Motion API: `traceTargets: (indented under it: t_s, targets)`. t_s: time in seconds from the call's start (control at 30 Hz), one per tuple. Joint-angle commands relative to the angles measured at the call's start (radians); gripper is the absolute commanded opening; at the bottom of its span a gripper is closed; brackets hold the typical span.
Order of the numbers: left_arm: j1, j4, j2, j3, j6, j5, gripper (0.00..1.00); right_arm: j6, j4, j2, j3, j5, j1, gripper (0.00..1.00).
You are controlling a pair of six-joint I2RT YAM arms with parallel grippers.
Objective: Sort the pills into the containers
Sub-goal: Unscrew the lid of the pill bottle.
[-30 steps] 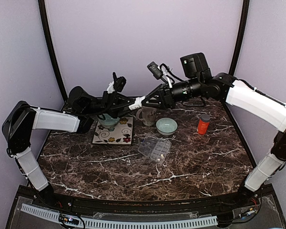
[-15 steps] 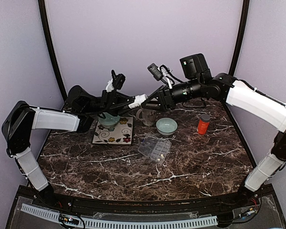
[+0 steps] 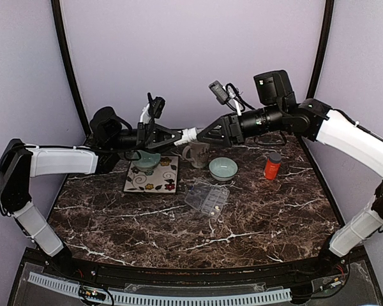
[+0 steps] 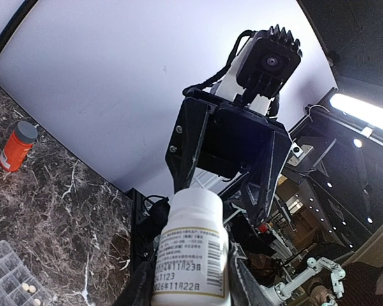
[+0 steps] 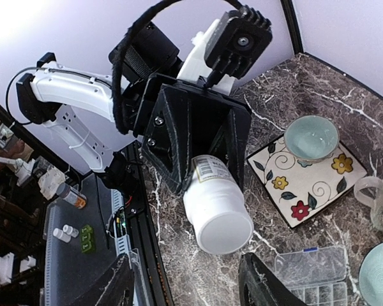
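Pill box [image 3: 207, 198] well apart from jaws

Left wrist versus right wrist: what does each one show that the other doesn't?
Left wrist only: the orange bottle and three pills in the pill box. Right wrist only: a green bowl on the floral tile, plus a mug. Both: the white bottle gripped by the left gripper, and the pill box.

Label on white bottle [image 4: 191, 255]: "1123"; "11月23日"; "11月22日"; a barcode.
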Motion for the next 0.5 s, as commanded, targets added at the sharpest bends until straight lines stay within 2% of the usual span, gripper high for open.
traceTargets:
  t_s: [0.0, 0.23, 0.47]
  targets:
    - [-0.009, -0.152, -0.079, 0.011, 0.191, -0.044, 0.0, 0.14, 0.029, 0.0, 0.001, 0.016, -0.019, 0.55]
    - [-0.022, -0.339, -0.132, 0.016, 0.38, -0.101, 0.0, 0.447, 0.151, 0.031, -0.028, -0.082, -0.106, 0.53]
    - [-0.068, -0.469, -0.157, 0.037, 0.507, -0.161, 0.0, 0.507, 0.12, 0.074, -0.009, -0.11, -0.11, 0.51]
